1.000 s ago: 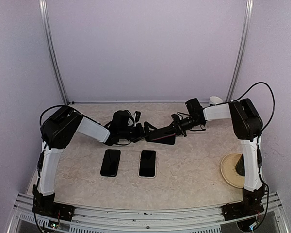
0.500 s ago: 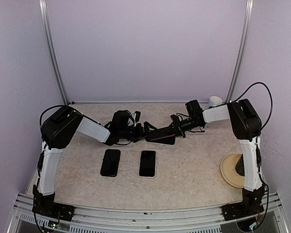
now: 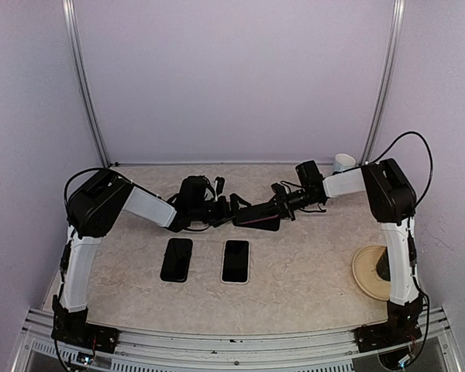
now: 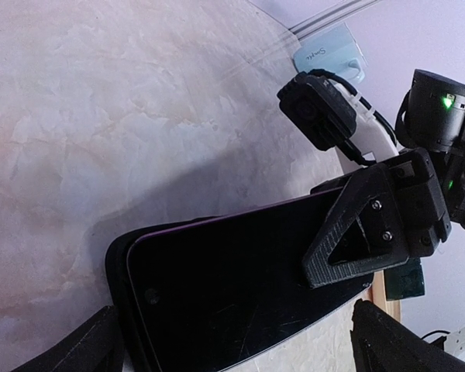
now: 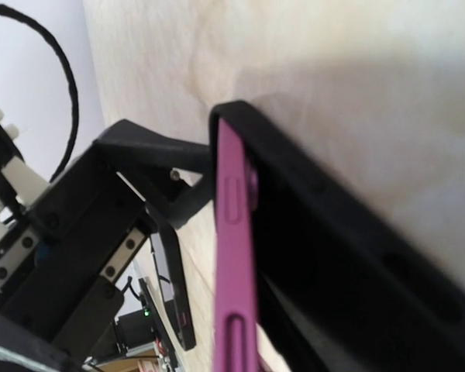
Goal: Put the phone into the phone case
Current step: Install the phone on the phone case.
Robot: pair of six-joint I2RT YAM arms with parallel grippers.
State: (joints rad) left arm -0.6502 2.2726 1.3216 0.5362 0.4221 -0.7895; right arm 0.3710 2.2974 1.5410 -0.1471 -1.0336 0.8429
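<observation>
Clamped on the phone [image 4: 232, 287], the right gripper [image 3: 274, 206] should press it level into the case [image 4: 118, 267]; the left gripper [image 3: 231, 208] — jaws apart — should steady its left end.

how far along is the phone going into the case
Done: one end of the phone looks tucked into the case. In hand: right gripper shut on the phone, left gripper open around it. To do: the other end stands off the case, needs pressing in.
</observation>
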